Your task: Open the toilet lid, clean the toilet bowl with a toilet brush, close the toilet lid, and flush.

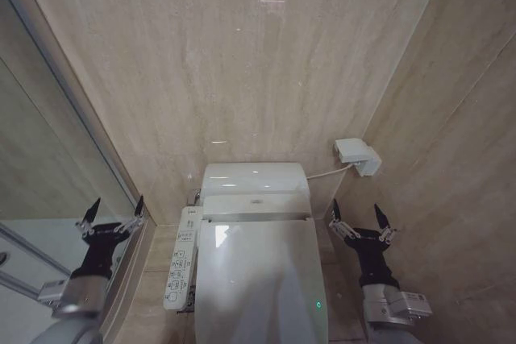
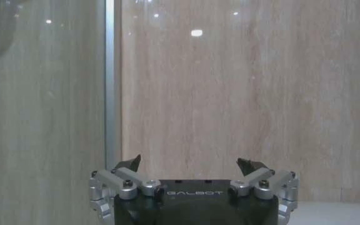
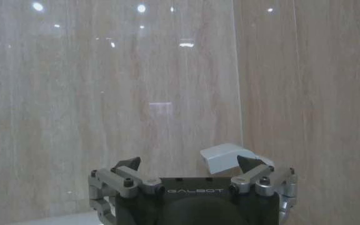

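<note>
The glossy white toilet lid lies shut over the toilet, so the toilet bowl beneath it is hidden. The toilet brush is out of view. My left gripper hangs open to the left of the toilet, level with the lid's hinge end, with nothing between its fingers. To the right of the toilet my right gripper is open as well, and it holds nothing. In the left wrist view the left gripper faces the beige wall. In the right wrist view the right gripper faces the same wall.
A white control panel with buttons runs along the toilet's left side. A white wall box with a cable sits on the right wall and is near the right gripper as the wall box. A glass partition stands on the left.
</note>
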